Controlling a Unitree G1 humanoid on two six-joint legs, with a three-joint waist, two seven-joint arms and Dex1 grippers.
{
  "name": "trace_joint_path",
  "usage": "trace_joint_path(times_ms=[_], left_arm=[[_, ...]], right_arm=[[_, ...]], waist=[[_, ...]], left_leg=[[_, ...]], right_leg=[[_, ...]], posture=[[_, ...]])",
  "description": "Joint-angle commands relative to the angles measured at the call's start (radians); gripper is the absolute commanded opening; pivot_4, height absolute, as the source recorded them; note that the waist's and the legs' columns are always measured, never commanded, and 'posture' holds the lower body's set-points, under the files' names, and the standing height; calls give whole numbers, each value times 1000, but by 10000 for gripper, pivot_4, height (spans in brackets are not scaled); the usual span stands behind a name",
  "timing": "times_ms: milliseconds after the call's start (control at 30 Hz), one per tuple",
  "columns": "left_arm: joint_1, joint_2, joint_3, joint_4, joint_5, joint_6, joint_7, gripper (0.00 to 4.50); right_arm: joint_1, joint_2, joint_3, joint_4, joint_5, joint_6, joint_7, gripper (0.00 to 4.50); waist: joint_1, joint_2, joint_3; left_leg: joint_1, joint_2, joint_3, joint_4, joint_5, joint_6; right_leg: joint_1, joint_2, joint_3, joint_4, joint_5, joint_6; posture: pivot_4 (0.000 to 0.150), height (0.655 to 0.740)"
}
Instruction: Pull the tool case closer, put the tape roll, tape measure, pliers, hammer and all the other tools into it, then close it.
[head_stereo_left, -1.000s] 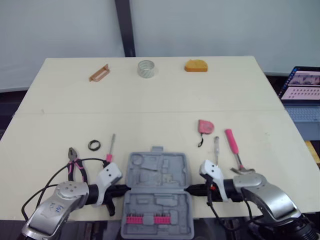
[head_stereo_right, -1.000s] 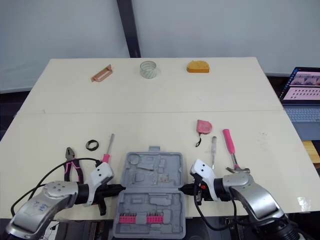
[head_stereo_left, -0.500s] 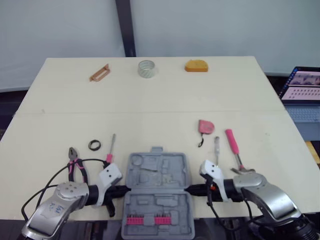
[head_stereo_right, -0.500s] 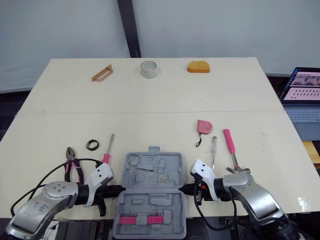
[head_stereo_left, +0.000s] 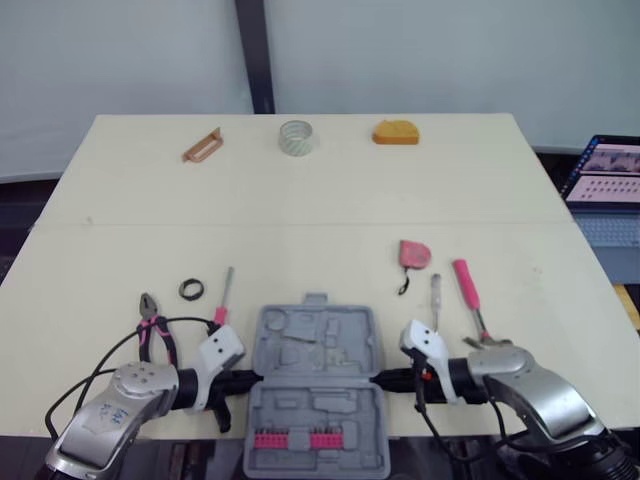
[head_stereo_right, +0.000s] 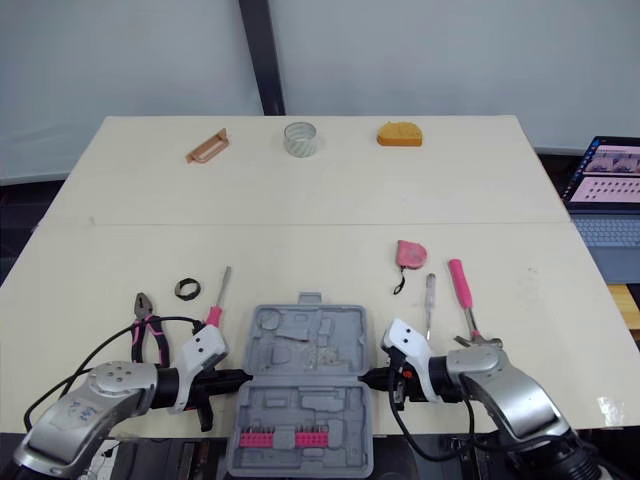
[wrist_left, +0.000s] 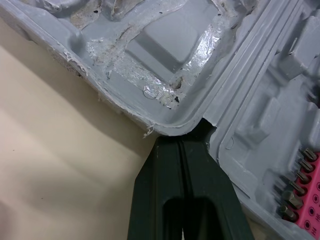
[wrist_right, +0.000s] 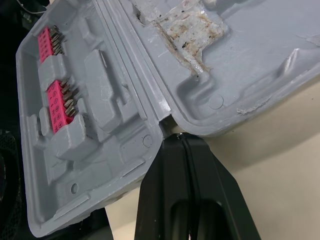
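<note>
Pale wall (head_stereo_left: 450, 50) w/ dark post (head_stereo_left: 252, 55) — cream table (head_stereo_left: 300, 200), laptop (head_stereo_left: 605, 175)

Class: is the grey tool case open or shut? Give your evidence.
Open. The tool case lies spread flat, both moulded halves facing up, pink bit holders exposed.

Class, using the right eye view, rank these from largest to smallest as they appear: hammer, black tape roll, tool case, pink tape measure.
1. tool case
2. hammer
3. pink tape measure
4. black tape roll, a little smaller than the tape measure

All lie at similar nearness, so the order holds.
</note>
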Motion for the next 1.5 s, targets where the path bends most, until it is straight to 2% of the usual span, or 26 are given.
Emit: trace_joint_path(times_ms=[33, 333, 500, 533, 600, 633, 800, 833, 867, 1233, 1500], left_arm=[[32, 21, -9, 34, 8, 13, -5, 481], [38, 45, 45, 47, -11, -2, -22, 481], [37, 44, 238, 33, -134, 22, -62, 481], [35, 42, 299, 45, -162, 25, -66, 2714], [33, 48, 410, 89, -200, 22, -75, 7889], [35, 57, 458, 117, -209, 15, -80, 12719], [19, 74, 653, 256, -214, -20, -45, 38064], [10, 77, 692, 309, -209, -36, -33, 42551], [3, 81, 725, 360, -203, -54, -23, 45000], [-46, 150, 844, 831, -86, -338, 83, 45000], [-51, 162, 836, 909, -84, -409, 76, 45000]], right_arm=[[9, -22, -29, 5, 22, -27, 14, 452], [29, -67, -83, 38, 49, -68, 28, 452], [39, -70, -246, 69, 142, -105, 43, 452], [40, -79, -294, 88, 165, -101, 47, 33], [39, -102, -390, 146, 208, -94, 67, 5512], [36, -113, -434, 184, 226, -94, 76, 8528], [-11, -157, -582, 411, 224, -171, 74, 33716], [-33, -165, -607, 482, 199, -218, 52, 38247], [-58, -172, -624, 550, 175, -260, 28, 43472], [-153, -216, -635, 947, 52, -509, 14, 44385], [-192, -231, -625, 1073, 27, -592, 33, 44385]], waist=[[0, 0, 0], [4, 0, 0], [12, 0, 0], [12, 0, 0], [16, 0, 0], [17, 0, 0], [12, 0, 1], [11, 0, 1], [10, 0, 1], [-7, 0, 1], [-19, 0, 1]], left_leg=[[0, 0, 0, 0, 0, 0], [0, 0, 0, 0, 0, 0], [0, 0, 0, 0, 0, 0], [0, 0, 0, 1, 0, 0], [-1, 0, 0, 1, 0, 0], [-1, 0, 0, 1, 0, 0], [0, 0, 0, 0, -1, 1], [0, 0, 0, 0, -1, 1], [0, 0, 0, 0, -1, 1], [0, 0, 2, -1, -1, 1], [1, 1, 2, -1, -1, 1]], right_leg=[[0, 0, 0, 0, 0, 0], [0, 0, 0, -4, 0, 0], [0, 0, 0, -4, 0, 0], [0, 0, 0, -4, 0, 0], [1, 0, 0, -4, 1, 0], [1, 0, -1, -4, 1, 0], [3, 0, -1, -5, 1, 0], [3, 0, -1, -5, 1, 0], [3, 0, -1, -5, 1, 0], [2, 0, -1, -5, 2, 1], [2, 0, -1, -5, 2, 1]], posture=[[1500, 7400], [1500, 7400], [1500, 7400], [1500, 7400], [1500, 7400], [1500, 7400], [1500, 7400], [1500, 7400], [1500, 7400], [1500, 7400], [1500, 7400]])
